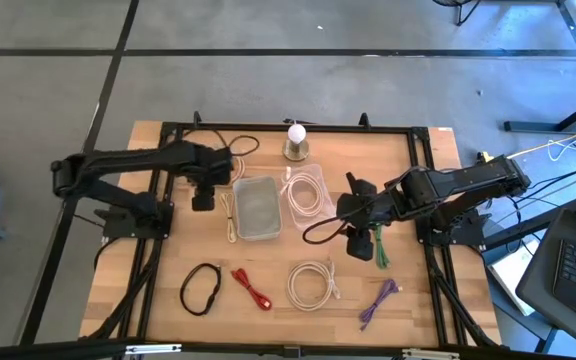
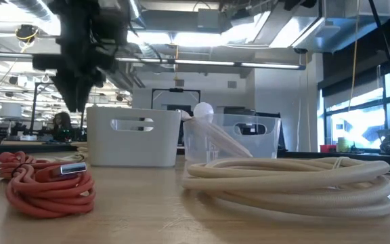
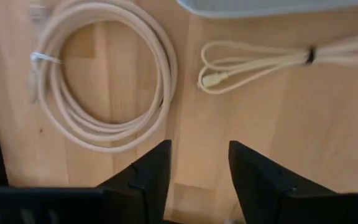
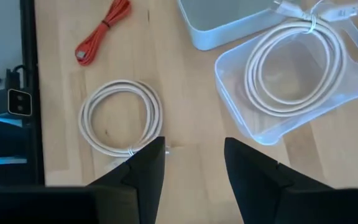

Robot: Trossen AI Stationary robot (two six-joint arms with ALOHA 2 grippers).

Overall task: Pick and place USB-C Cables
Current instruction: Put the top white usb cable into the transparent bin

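Left claw (image 3: pixel 199 180) hovers spread, empty, above counter (image 1: pixel 158 265) btwn a cream-white round coil (image 3: pixel 101 78) and a folded cream bundle (image 3: pixel 260 62) beside the white bin (image 1: pixel 256 208). Right claw (image 4: pixel 194 165) also spread, empty, near clear tray (image 4: pixel 303 93) holding a coil. Cables look light, floppy; you'd best pinch the bundle at its tie, across all strands.

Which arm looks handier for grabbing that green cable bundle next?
Probably the right. Its tool hangs open right beside the green cable bundle, while the left tool sits across the bins.
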